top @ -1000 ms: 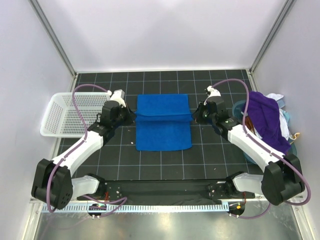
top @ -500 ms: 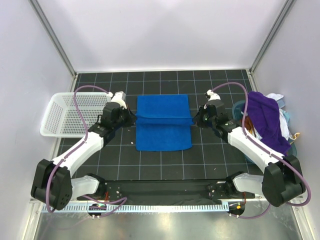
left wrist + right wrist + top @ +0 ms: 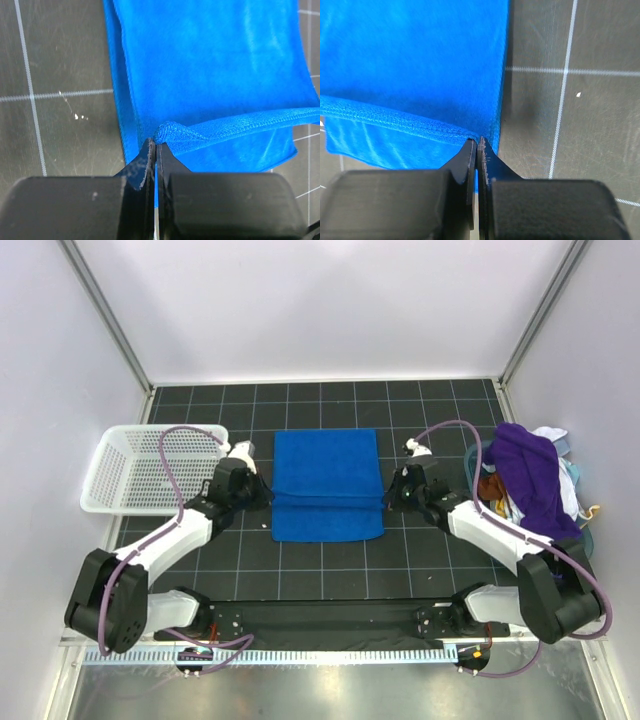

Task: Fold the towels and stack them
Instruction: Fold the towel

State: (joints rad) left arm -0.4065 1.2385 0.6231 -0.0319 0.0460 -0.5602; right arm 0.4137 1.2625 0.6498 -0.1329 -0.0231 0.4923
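Note:
The royal blue towel [image 3: 327, 483] lies on the black gridded mat, its far part folded over toward the near edge. My left gripper [image 3: 262, 497] is shut on the towel's left corner [image 3: 167, 132] at the fold's hem. My right gripper [image 3: 392, 499] is shut on the right corner [image 3: 465, 134]. Both hold the hem low over the lower layer. The deep purple towel [image 3: 527, 480] is heaped at the right edge, with white cloth [image 3: 572, 483] showing beside it.
A white perforated basket [image 3: 140, 470] stands at the left of the mat. The purple heap sits over a blue-rimmed bin [image 3: 478, 456] with other cloths. Grey walls close in the far side and both flanks.
Both grippers have drawn the blue towel's hem toward the near edge, from about mid-towel to lower down. The folded top layer now covers more of the lower layer.

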